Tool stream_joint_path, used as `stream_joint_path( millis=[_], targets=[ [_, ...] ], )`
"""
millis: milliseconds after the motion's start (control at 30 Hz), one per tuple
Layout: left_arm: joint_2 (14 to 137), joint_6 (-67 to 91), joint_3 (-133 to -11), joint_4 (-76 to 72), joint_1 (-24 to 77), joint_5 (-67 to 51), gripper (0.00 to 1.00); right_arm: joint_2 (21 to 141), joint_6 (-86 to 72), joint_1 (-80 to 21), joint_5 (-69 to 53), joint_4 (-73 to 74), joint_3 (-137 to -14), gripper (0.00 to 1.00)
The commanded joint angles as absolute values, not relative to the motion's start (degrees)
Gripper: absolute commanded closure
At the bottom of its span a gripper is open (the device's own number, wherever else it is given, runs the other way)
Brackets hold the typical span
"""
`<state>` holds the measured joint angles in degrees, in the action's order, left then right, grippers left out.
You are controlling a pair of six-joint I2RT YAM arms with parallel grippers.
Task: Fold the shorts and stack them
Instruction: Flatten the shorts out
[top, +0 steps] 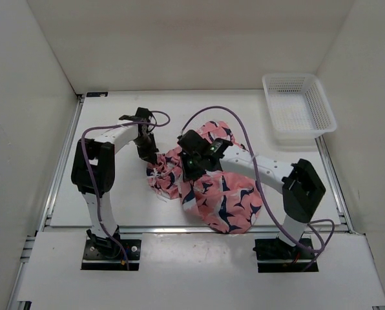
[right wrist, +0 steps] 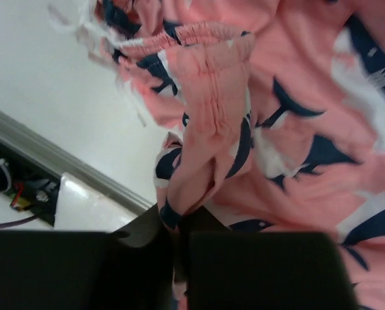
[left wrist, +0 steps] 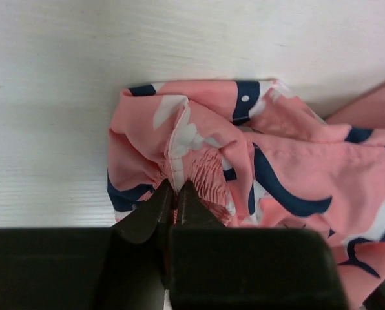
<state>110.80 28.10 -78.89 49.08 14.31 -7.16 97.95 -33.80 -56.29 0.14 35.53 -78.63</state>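
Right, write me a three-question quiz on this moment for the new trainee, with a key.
1. Pick one: the left gripper is shut on A) nothing, B) the gathered edge of the shorts, C) a towel.
2. True or false: the right gripper hangs open, clear of the fabric.
3. Fill the gap: in the top view, the white mesh basket stands at the far ___ corner of the table.

Key: 1 B. 2 false, it pinches a fold of the shorts. 3 right.
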Motion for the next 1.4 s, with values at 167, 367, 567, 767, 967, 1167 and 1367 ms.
stream_joint_path(
  millis=[167, 367, 567, 767, 967, 1167, 1367],
  targets=[
    [103.98, 28.04, -90.16, 50.53, 8.54, -11.60, 0.90, 102.65, -21.99, -42.82, 2.72, 40.60, -103.41, 1.00],
    [95.02, 29.35, -106.24, 54.57, -0.08, -15.46, 0.90, 112.58, -13.28, -35.86, -1.23, 48.86, -143.09, 1.00],
    [83.60, 27.79, -113.91, 55.72, -2.38, -20.80, 0.90, 100.87, -5.65, -35.24, -3.17, 39.49, -130.53, 1.00],
    [73.15, 25.14, -95.26, 53.01, 8.49, -29.00, 0.90, 82.99, -4.91, -31.41, 15.63, 26.10, -96.97, 0.43],
    [71.46, 22.42, -85.69, 49.30, 16.87, -32.34, 0.00, 78.59, -17.65, -19.26, 15.13, 27.69, -85.09, 0.01],
    [72.24, 21.27, -90.43, 52.37, 11.96, -22.60, 0.54, 72.69, -26.18, -21.42, 6.96, 29.44, -75.42, 0.34],
    [77.51, 23.11, -87.81, 56.51, 4.14, -15.40, 0.84, 72.15, -38.30, -36.27, -0.95, 30.16, -62.77, 0.87]
  ],
)
